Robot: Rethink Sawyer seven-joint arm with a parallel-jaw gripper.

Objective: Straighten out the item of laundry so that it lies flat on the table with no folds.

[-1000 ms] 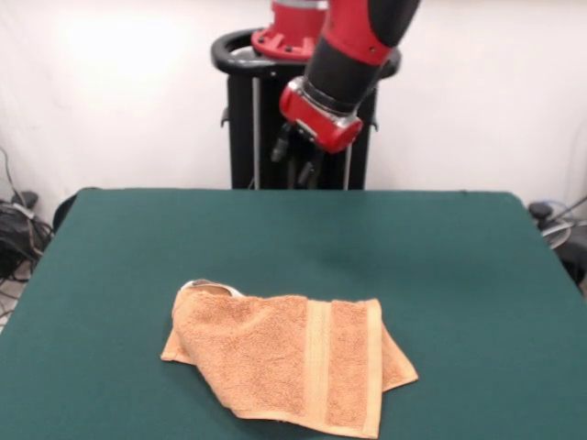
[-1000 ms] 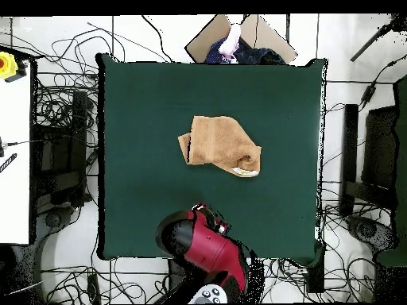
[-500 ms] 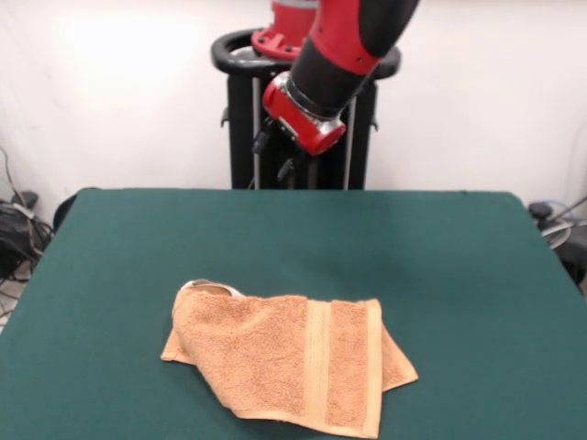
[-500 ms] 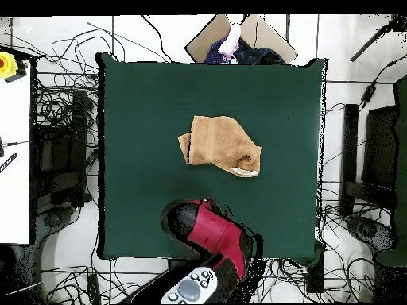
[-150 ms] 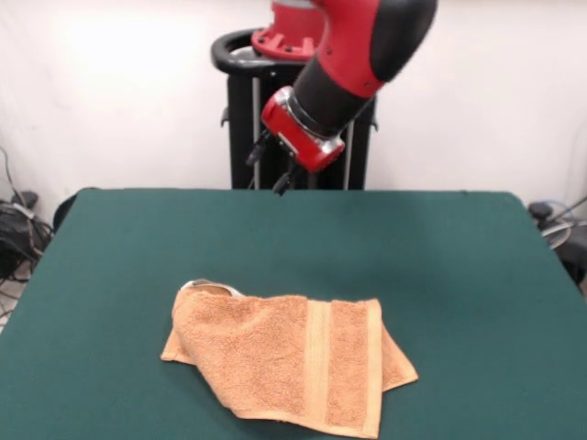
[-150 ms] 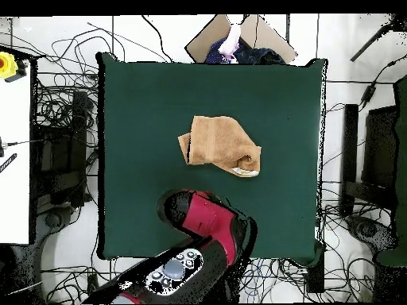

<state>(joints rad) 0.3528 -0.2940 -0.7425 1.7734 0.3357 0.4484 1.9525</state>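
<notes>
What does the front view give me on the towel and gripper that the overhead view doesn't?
Front only: the gripper hangs high near the table's far edge, clear of the towel; a woven band runs across the folded top layer.

Overhead only: the towel's outline sits near the middle of the table, and the arm hides the gripper.

Both: the towel lies crumpled and folded over, untouched, with a pale tag at one corner.

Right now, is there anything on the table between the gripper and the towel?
No. Both views show only bare green table between the gripper, held above the far edge, and the folded towel.
</notes>
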